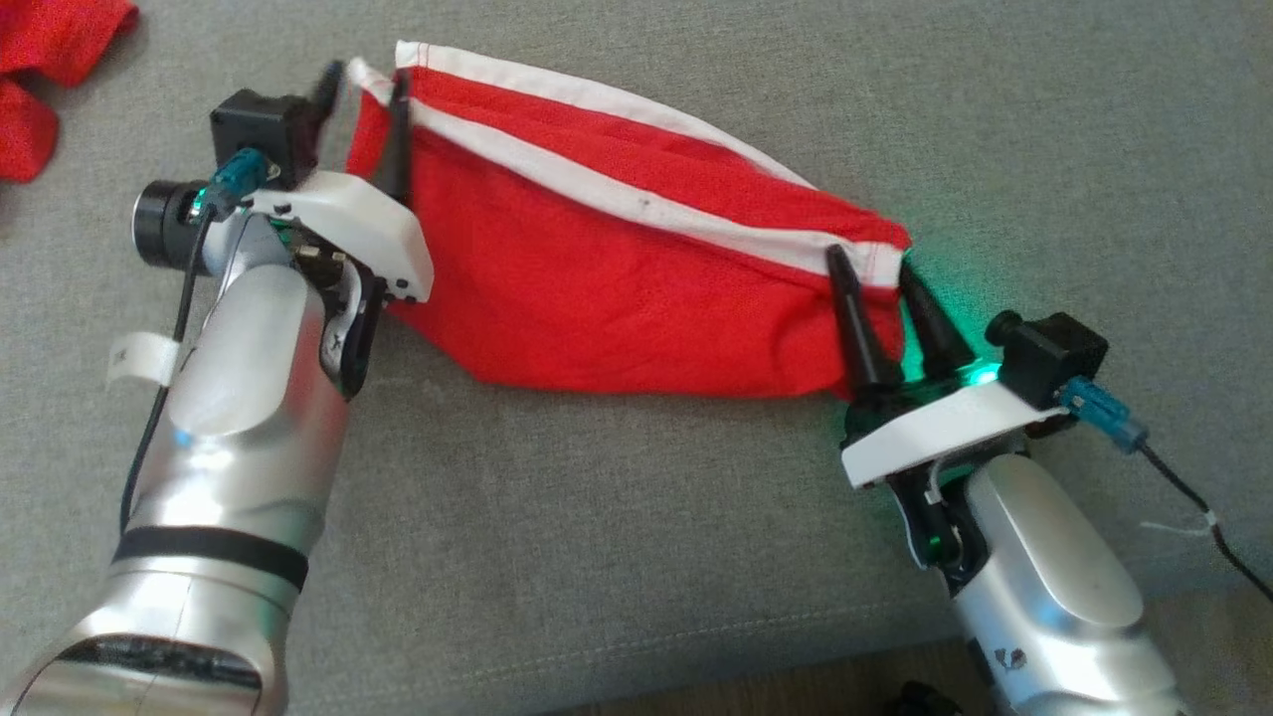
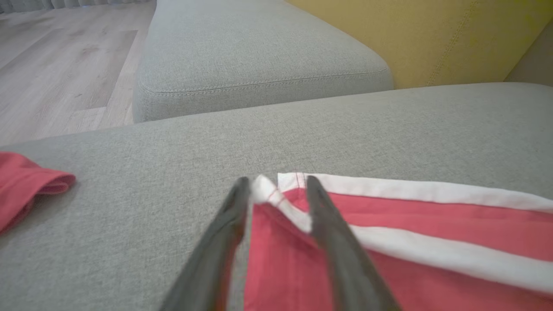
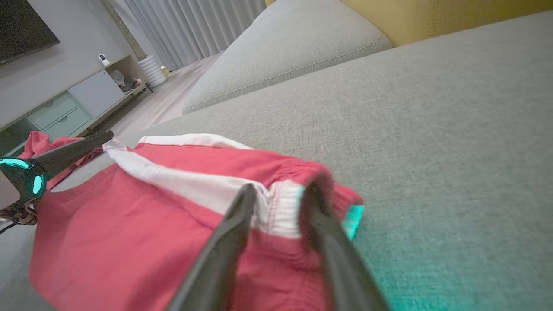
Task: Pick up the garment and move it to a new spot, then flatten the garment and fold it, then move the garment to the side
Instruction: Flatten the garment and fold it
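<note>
Now: Garment Laid Out Between Grippers

Head view: the garment (image 1: 617, 288) lies stretched across the grey cushion (image 1: 636, 557), white hems along its far edge. The left gripper (image 1: 366, 78) and the right gripper (image 1: 871, 264) stand at opposite corners, apparently to lay the fold square.

Left wrist view: jaws parted, hem corner loose between them.

Right wrist view: likewise, nothing gripped.

A red cloth (image 1: 40, 80) is cut off at the upper left corner. The left claw (image 2: 276, 183) and right claw (image 3: 281, 192) blur toward the bottom edge.
</note>
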